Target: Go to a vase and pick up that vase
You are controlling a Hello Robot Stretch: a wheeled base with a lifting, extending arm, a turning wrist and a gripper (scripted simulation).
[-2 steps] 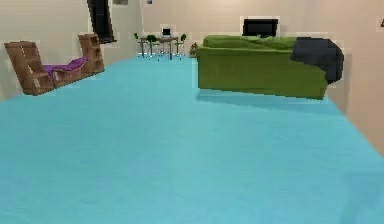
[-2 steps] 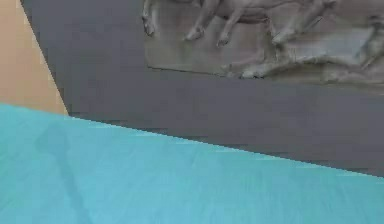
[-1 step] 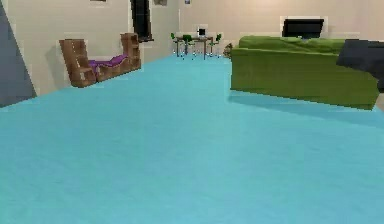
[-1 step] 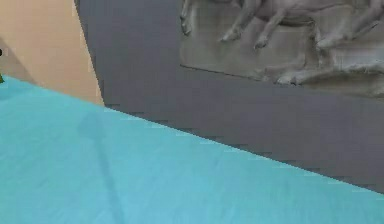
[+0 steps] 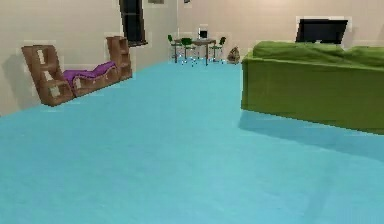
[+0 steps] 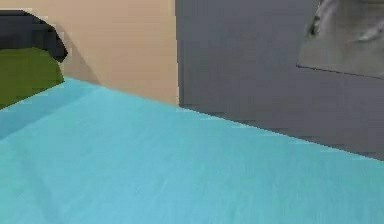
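Note:
A small brownish blob (image 5: pixel 233 55) stands on the floor by the far wall, right of the dining table (image 5: pixel 197 44). Its shape is too small to name. It lies far ahead across the teal floor (image 5: pixel 150 140).
A green sofa (image 5: pixel 315 85) fills the forward view's right, with a dark screen (image 5: pixel 322 30) behind it. A low wooden shelf unit (image 5: pixel 80 70) with a purple thing lines the left wall. Green chairs ring the far table. The arm side view has the sofa's corner (image 6: pixel 25 75), a beige wall (image 6: pixel 115 45), a grey wall (image 6: pixel 250 60) and a framed picture (image 6: pixel 348 35).

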